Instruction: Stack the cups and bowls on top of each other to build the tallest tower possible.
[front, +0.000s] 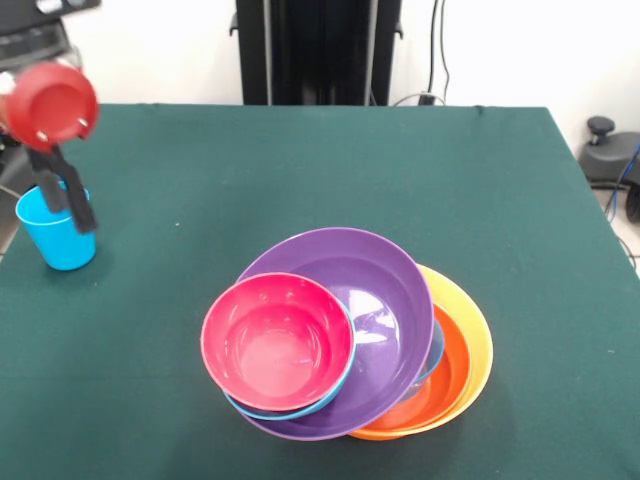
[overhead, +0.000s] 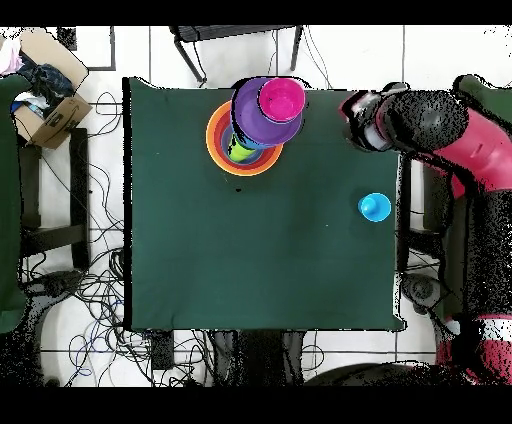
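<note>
Hiding most lower bowls, the glossy pink-red plastic bowl (front: 278, 342) tops the tower; the tool (front: 62, 195), at nine o'clock over the light blue plastic cup (front: 57, 230), is open and holds nothing.

The tower (front: 350, 350) is sitting on the green table, near one edge. It is being made up of bowls set one in another, and it is leaning a bit. A yellow-orange bowl (front: 478, 345) is lying at the bottom. An orange bowl (front: 445, 385) is lying in it. A big purple bowl (front: 385, 300) is resting on top, tilted. A pink bowl (front: 278, 342) is sitting in a blue bowl (front: 290, 410) at the purple one's rim. A light blue cup (front: 58, 240) is standing upright, well apart from the tower.
</note>
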